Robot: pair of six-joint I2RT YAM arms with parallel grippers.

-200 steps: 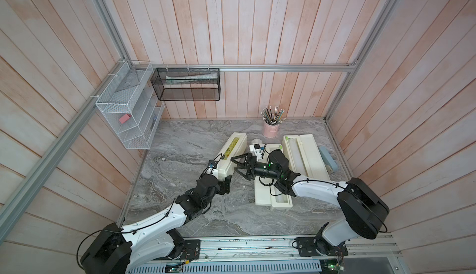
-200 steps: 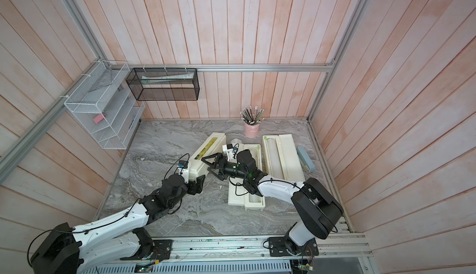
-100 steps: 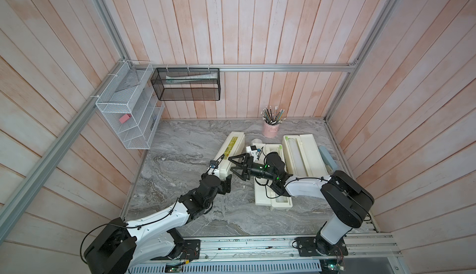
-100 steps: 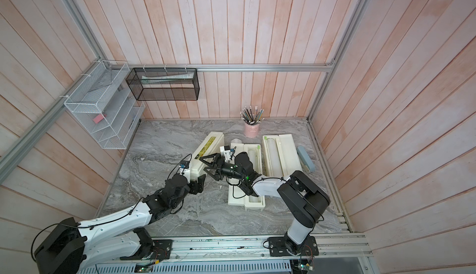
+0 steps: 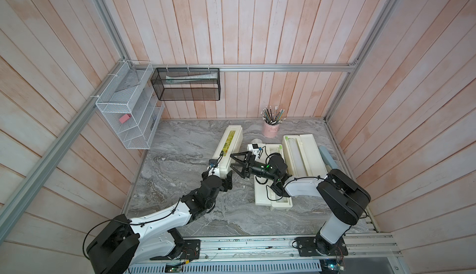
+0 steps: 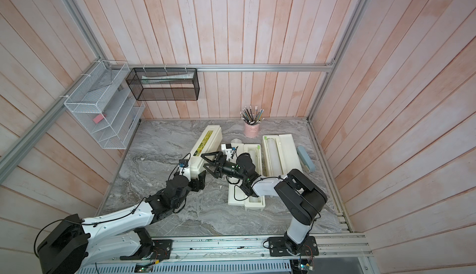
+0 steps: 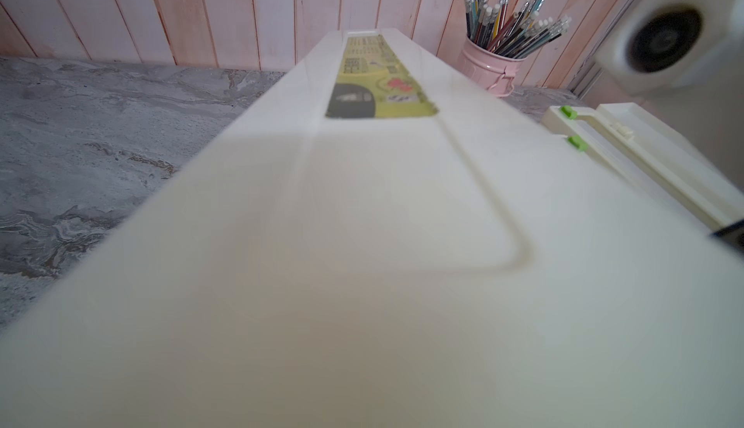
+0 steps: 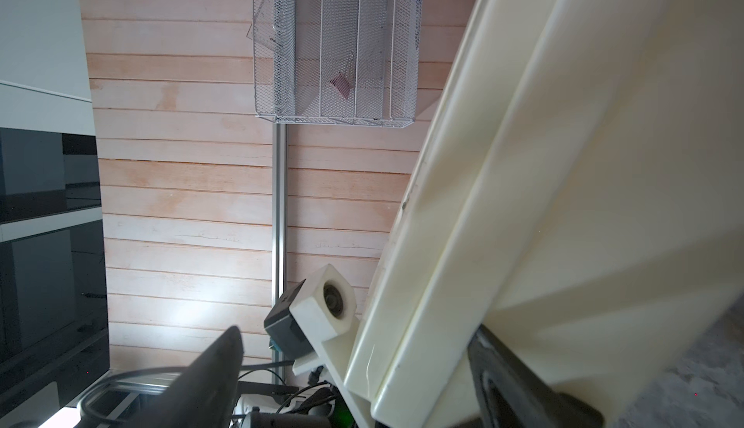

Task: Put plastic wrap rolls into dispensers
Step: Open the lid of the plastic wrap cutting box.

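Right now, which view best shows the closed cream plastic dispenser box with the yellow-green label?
Both top views show the closed cream dispenser box nearly whole, label up. Left wrist shows only its lid, close and blurred; right wrist only one side.

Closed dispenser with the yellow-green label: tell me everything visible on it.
The closed dispenser is a long, narrow cream plastic box, lid shut, with a yellow-green label strip set into the lid. It lies angled on the grey marble tabletop. Its near end sits between the fingers of the left gripper; whether they clamp it is unclear. The right gripper, jaws open, reaches its side near that end.
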